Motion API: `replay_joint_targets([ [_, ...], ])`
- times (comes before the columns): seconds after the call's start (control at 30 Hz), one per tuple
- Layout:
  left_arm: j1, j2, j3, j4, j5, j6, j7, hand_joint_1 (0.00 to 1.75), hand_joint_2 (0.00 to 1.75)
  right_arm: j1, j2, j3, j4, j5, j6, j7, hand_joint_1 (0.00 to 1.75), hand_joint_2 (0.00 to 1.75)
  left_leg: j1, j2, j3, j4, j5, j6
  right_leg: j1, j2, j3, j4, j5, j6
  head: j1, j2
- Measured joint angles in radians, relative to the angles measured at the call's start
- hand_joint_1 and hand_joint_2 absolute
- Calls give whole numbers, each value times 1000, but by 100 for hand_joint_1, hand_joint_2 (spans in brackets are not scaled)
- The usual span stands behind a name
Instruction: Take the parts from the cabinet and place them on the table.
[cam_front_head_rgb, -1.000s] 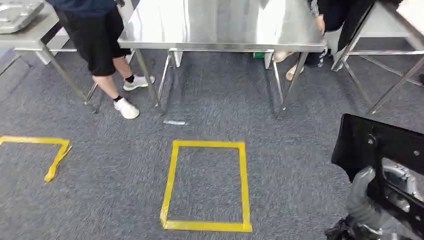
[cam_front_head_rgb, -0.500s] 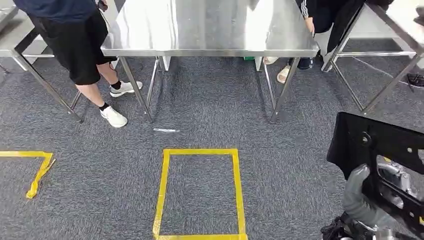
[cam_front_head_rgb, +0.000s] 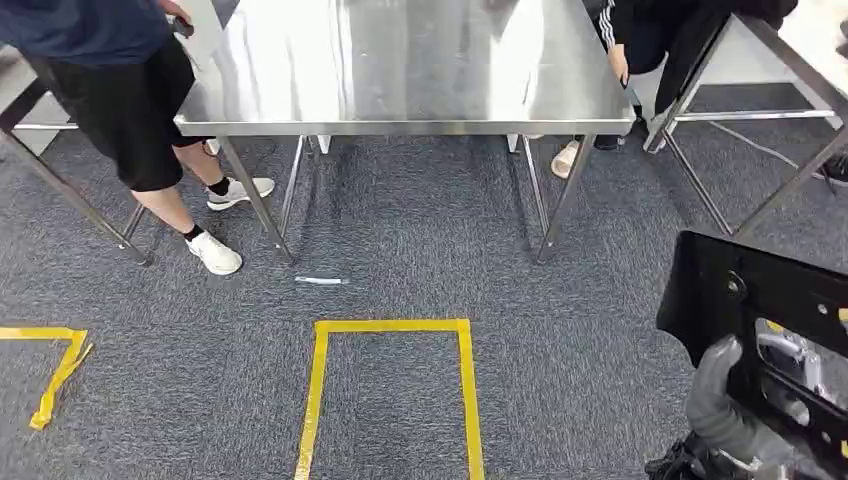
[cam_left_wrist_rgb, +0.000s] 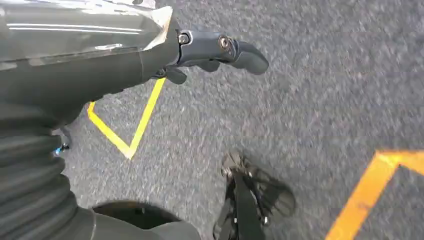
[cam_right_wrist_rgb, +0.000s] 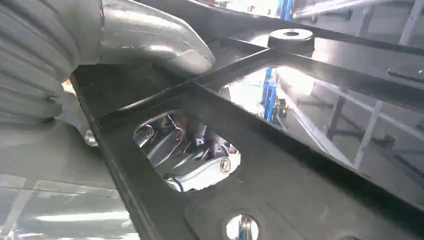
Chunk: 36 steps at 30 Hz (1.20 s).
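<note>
Showing cutouts, flat black part (cam_front_head_rgb: 760, 300) in right hand (cam_front_head_rgb: 725, 405).

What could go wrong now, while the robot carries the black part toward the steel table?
1. The black part is wide and sticks out past the right robot hand; it might tilt or slip in the grip.
2. A person stands beside the steel table; the part could swing near them.
3. A small pale object lies on the carpet ahead, a possible tripping point.

Bright, even overhead light washes white glare across the steel table (cam_front_head_rgb: 400, 60) at the top of the head view, soft shadows pool beneath it on the carpet (cam_front_head_rgb: 420, 210), and the left wrist view's carpet smears with blur.
</note>
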Motion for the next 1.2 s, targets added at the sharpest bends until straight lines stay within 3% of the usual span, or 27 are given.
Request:
replay_joint_targets([
  [0.07,-1,-1,-2,0,-1,0,0,0,175,-2,1,0,0,1,0,0,175,175,0,6,-91,131,3,-5,2,-2,25,-5,-19,-20,-1,0],
  [0.13,1,-2,-2,0,-1,0,0,0,175,-1,2,0,0,2,0,0,175,175,0,9,-186,211,-76,-10,3,1,48,-6,-41,-24,0,0],
  [0.17,3,-2,-2,0,-1,0,0,0,175,-1,3,0,0,2,0,0,175,175,0,9,-218,214,-112,-10,4,4,63,-6,-55,-24,0,0],
  [0.23,5,-2,-2,0,-1,0,0,0,175,-1,3,0,0,2,0,0,175,175,0,8,-241,160,-109,-6,3,10,98,-6,-81,-22,-1,0],
  [0.27,5,0,-2,0,-1,0,0,0,175,-1,4,0,0,2,0,0,175,175,-1,9,-236,95,-57,0,3,10,119,-7,-97,-20,0,0],
  [0.3,6,0,-2,0,-1,0,0,0,175,-1,4,0,0,1,0,0,175,175,-3,9,-226,19,30,9,3,10,127,-9,-114,-16,-1,0],
  [0.33,9,3,-2,0,-1,0,0,0,175,-2,5,0,0,2,0,0,175,175,-9,12,-225,-44,147,21,2,11,137,-10,-127,-13,-1,0],
  [0.4,10,3,-2,0,0,0,0,0,175,-1,5,2,0,1,0,0,175,175,-18,10,-204,-47,142,19,8,16,157,-33,-146,4,-5,0],
  [0.43,9,1,-2,0,0,0,0,0,175,-1,5,1,0,1,0,0,175,175,-19,6,-197,-66,137,27,8,17,183,-28,-131,18,-5,0],
  [0.47,10,1,-3,0,-1,0,0,0,175,-1,5,1,-2,2,0,0,175,175,-18,7,-177,-74,131,36,12,17,185,-30,-114,33,-6,0],
  [0.5,9,0,-3,0,-3,1,0,0,175,-2,4,1,-3,0,1,0,175,175,-12,3,-156,-86,132,40,12,16,168,-3,-109,35,-6,0],
  [0.57,9,2,-4,0,-5,1,0,0,175,-1,3,2,-3,-1,5,0,175,175,-15,2,-118,-97,112,51,13,11,93,136,-91,31,-3,0],
  [0.63,9,1,-5,0,-5,0,0,0,175,7,3,1,-3,-6,7,0,175,175,-15,-3,-90,-98,85,54,18,11,-10,239,-148,16,-1,0],
  [0.67,11,0,-6,0,-5,0,0,0,175,11,2,1,-3,-8,8,0,175,175,-16,-6,-72,-98,70,55,20,11,-45,250,-200,0,-2,0],
  [0.7,12,-1,-6,0,-5,0,-1,0,175,14,2,1,-3,-11,10,-1,175,175,-18,-8,-50,-98,52,56,21,11,-69,237,-242,-3,-1,0],
  [0.73,13,-2,-6,0,-3,2,-2,0,175,16,2,1,-2,-13,12,-2,175,175,-19,-11,-27,-99,35,57,21,11,-80,201,-246,3,-2,0],
  [0.77,13,-2,-6,0,1,5,-3,0,175,17,2,1,-2,-14,16,-2,175,175,-19,-12,-3,-99,19,56,21,11,-80,148,-222,11,-2,0],
  [0.8,13,-3,-6,0,4,11,-3,0,175,17,2,0,0,-15,17,-2,175,175,-20,-12,18,-100,2,55,21,10,-76,78,-149,35,-1,0],
  [0.83,13,-5,-6,0,4,17,-4,0,175,17,0,0,2,-16,18,-2,175,175,-18,-13,24,-102,-11,53,21,6,-71,33,-33,53,-1,0],
  [0.87,12,-5,-6,0,5,18,-4,0,175,18,-1,-1,4,-17,18,-2,175,175,-22,-15,42,-99,-34,49,22,-6,-60,1,13,51,-7,0],
  [0.93,10,-11,-6,0,5,19,-6,0,175,15,-3,-1,5,-16,21,-2,175,175,-19,-13,88,-103,-37,32,38,-7,-32,-9,-2,13,-5,0],
  [0.97,9,-14,-6,0,5,18,-7,0,175,9,-3,-1,5,-16,23,-2,175,175,-17,-8,91,-95,-29,29,36,-2,-18,-18,5,-1,-1,0],
  [1.0,4,-13,-6,0,5,16,-8,0,175,7,-2,-1,5,-16,26,-2,175,175,-17,-4,85,-77,-33,27,18,1,18,-30,27,-17,-3,0],
  [1.03,1,-17,-6,1,5,16,-8,0,175,6,-3,-2,4,-15,28,-2,175,175,-18,1,73,-34,-31,24,21,-5,26,-35,21,-29,-3,0],
  [1.1,-6,-18,-7,2,6,16,-10,0,175,1,-3,-2,5,-14,32,-2,175,175,-10,4,-15,93,-68,11,17,-7,47,-36,4,-44,-13,0],
  [1.17,-1,-18,-7,2,7,16,-10,0,175,0,-2,-2,8,-13,37,-2,175,175,-1,7,-95,174,-140,-1,14,-5,62,-40,-14,-40,-15,0],
  [1.2,0,-17,-7,1,7,16,-10,0,175,0,-2,-2,11,-14,38,-2,175,175,4,8,-117,170,-140,-3,12,-3,72,-39,-22,-36,-13,0],
])
